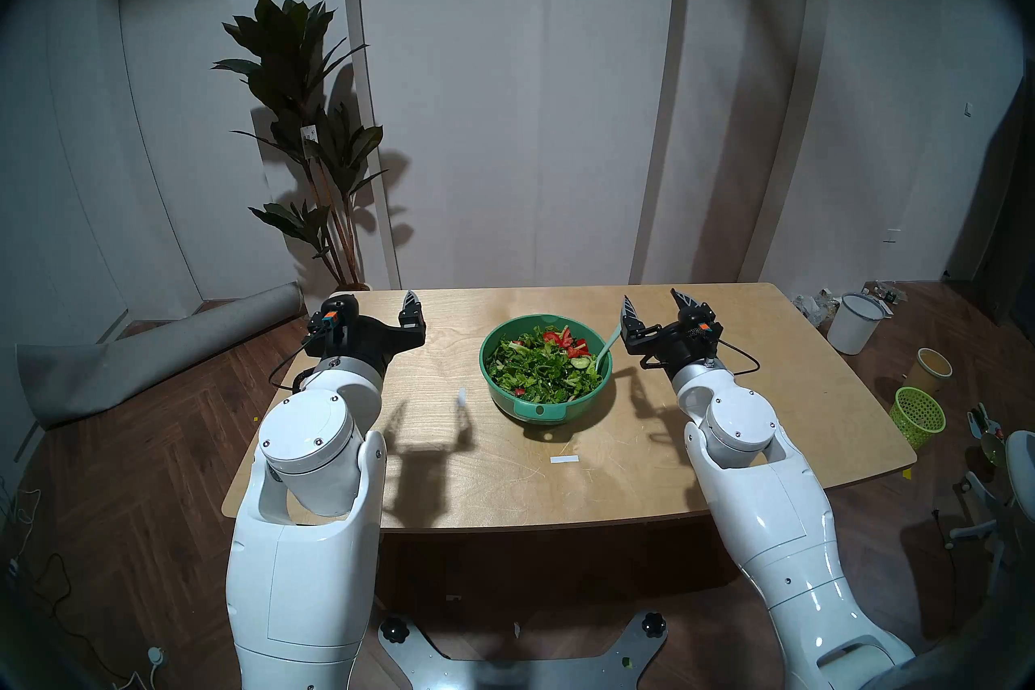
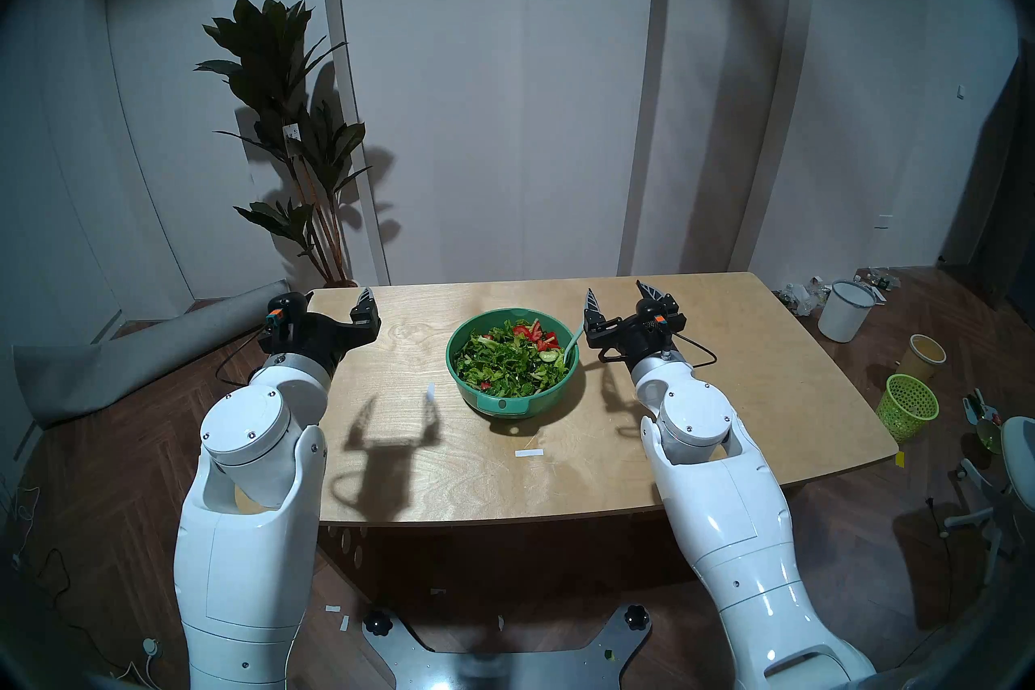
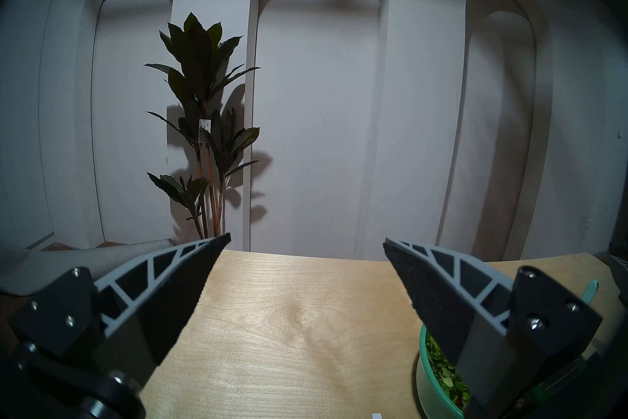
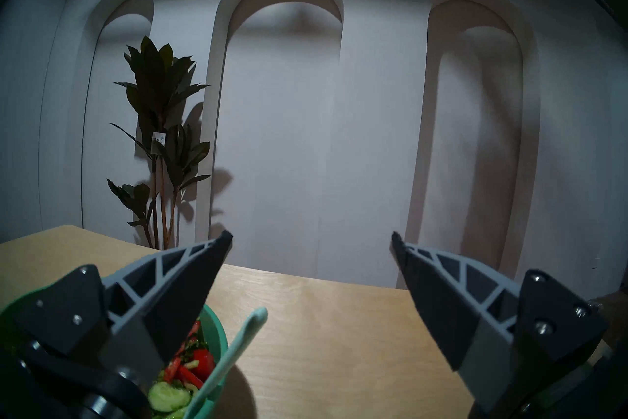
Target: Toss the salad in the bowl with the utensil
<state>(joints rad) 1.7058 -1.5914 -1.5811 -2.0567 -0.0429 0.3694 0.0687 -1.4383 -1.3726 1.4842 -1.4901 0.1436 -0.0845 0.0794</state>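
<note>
Right gripper (image 1: 655,305) stood with jaws spread wide and nothing between them, level above the table (image 1: 728,392), just to the right of the bowl (image 1: 507,392). In the right wrist view the spoon (image 4: 234,350) handle rose between the two fingers but nearer the left one, touching neither.

The spoon's head sat buried in the salad (image 1: 540,364) at the bowl's right side; the handle leaned on the rim and pointed up and away toward the gripper. Bowl stood mid-table, tab handle facing the robot.

Left gripper (image 1: 378,305) also stood spread and empty, over the table's left part, well apart from the bowl.

Risks, as judged:
- The handle is slim and off-centre in the jaws; closing without centring could push it sideways with the left finger, so it slides along the rim or tips out.
- The left finger sat close over the rim; coming lower could knock the bowl, which nothing steadies.
- A grip near the handle's tip gives a long lever; the spoon may twist in the pads under load.
- The salad is heaped near the rim, so a hard stir could throw leaves onto the table.
</note>
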